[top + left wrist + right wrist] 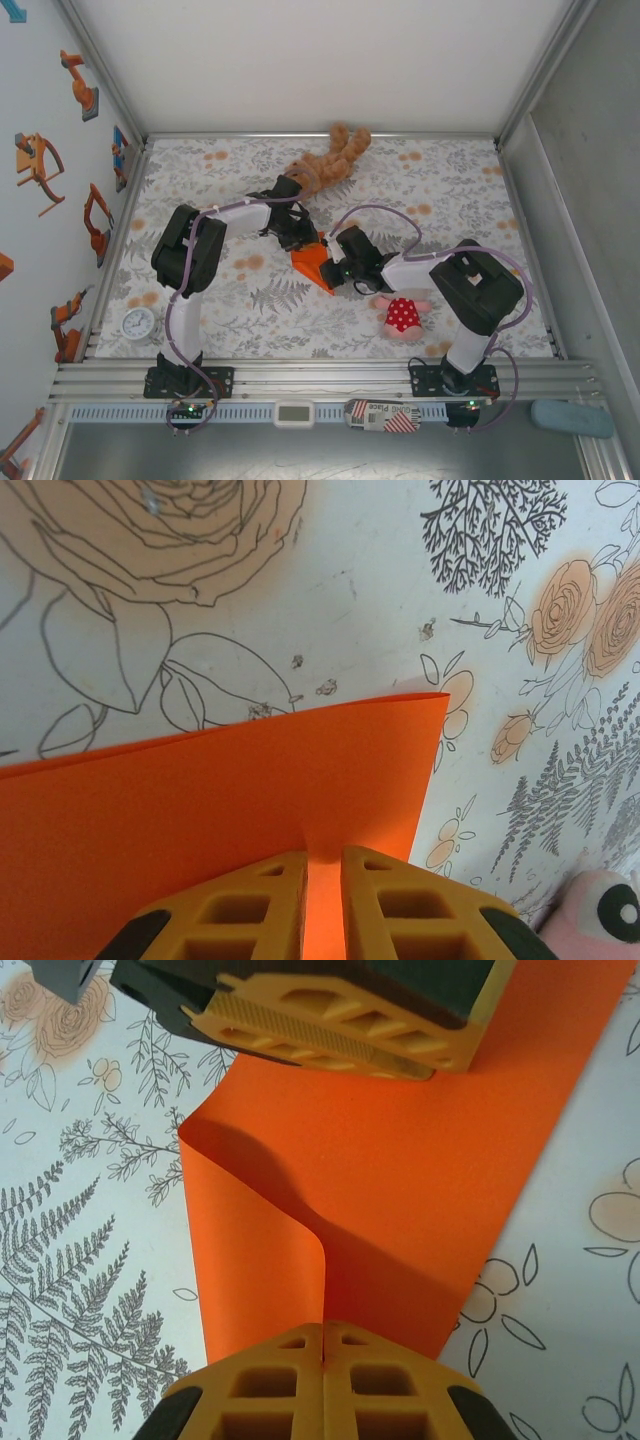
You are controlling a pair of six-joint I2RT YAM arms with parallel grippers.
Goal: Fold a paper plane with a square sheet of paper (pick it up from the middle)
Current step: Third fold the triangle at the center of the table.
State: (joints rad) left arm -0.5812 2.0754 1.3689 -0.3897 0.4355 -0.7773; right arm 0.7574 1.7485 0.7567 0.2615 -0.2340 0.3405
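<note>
Fingers (265, 1385) of the right gripper (322, 1338) pressed fully together, nipping 1 edge of the square sheet of thin bright orange paper (400, 1190). Left gripper (322, 865) nearly closed, pressing on the other end from above. Lies on the table with 1 side folded over, just on the near side of the brown plush bear (325, 165). Looks featherlight, floppy, smooth and easily creased; probably best pinched at edge midpoints, gently, without tugging.
</note>
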